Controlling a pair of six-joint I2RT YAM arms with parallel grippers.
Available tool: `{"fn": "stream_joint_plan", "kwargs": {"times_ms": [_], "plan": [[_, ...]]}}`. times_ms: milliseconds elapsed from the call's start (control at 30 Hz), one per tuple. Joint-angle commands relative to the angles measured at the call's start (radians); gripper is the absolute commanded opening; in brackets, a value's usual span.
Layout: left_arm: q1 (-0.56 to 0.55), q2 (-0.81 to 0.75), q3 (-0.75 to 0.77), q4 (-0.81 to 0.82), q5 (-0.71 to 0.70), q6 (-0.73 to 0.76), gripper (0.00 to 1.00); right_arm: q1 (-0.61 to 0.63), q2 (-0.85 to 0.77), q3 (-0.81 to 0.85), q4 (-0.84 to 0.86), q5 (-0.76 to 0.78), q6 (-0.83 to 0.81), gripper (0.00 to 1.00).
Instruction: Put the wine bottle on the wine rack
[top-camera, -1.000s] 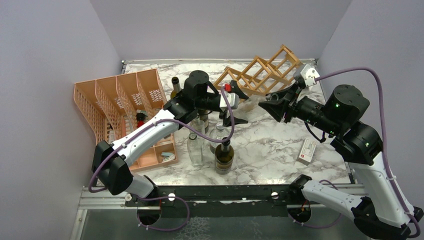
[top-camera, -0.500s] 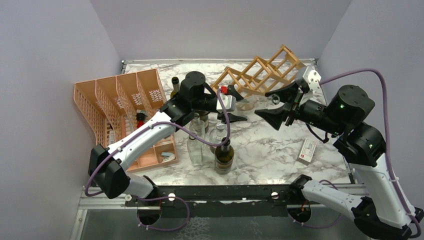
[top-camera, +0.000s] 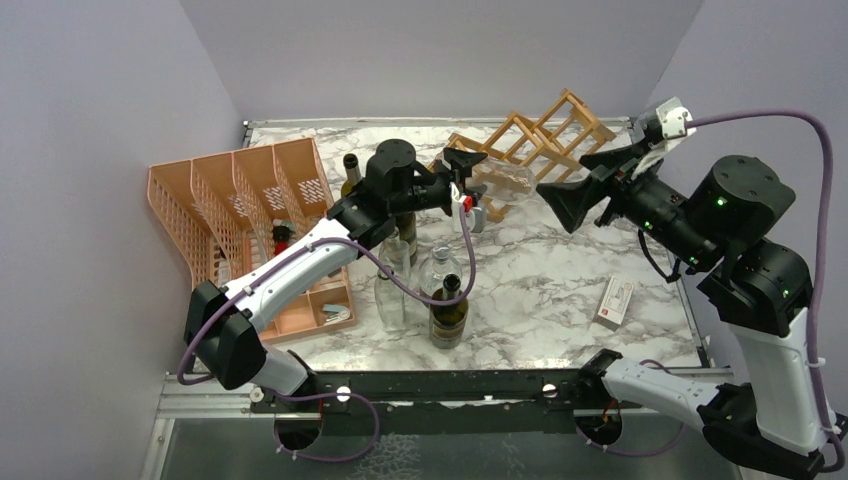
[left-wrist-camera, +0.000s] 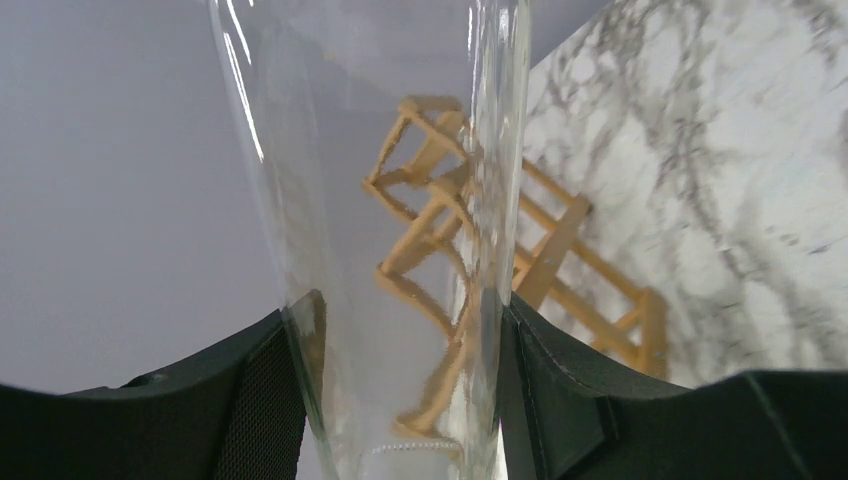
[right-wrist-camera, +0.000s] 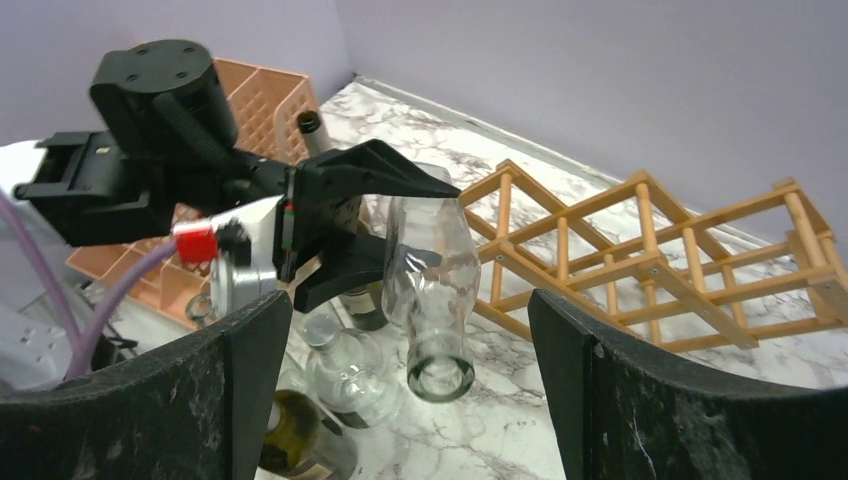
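Left arm (top-camera: 290, 265) extended, jaws clamped; right arm (top-camera: 750, 200) raised, jaws spread.

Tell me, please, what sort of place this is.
Likely a robotics lab test cell, not a home: plain walls box in a marble-patterned table, both arms are bolted to a metal rail, and props like the wine rack and the clear bottle in the left gripper look staged.

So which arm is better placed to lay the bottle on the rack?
Left. Its pincer is shut on the clear bottle, held in the air close to the rack. The right pincer is open and holds nothing.
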Motion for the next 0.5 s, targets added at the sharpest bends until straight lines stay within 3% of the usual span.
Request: {"fn": "stream_joint_plan", "kwargs": {"times_ms": [0,300,467], "plan": [[-0.025,0.009,0.038,0.134,-0.137,0.322,0.0,0.007,0.067,0.041,-0.081,0.109,0.002,0.91],[-0.065,-0.011,-0.046,0.23,-0.181,0.61,0.0,0.007,0.147,-0.083,-0.082,0.048,0.027,0.91],[-0.076,-0.038,-0.079,0.231,-0.186,0.668,0.0,0.006,0.141,-0.151,-0.042,0.032,0.048,0.9]]}}
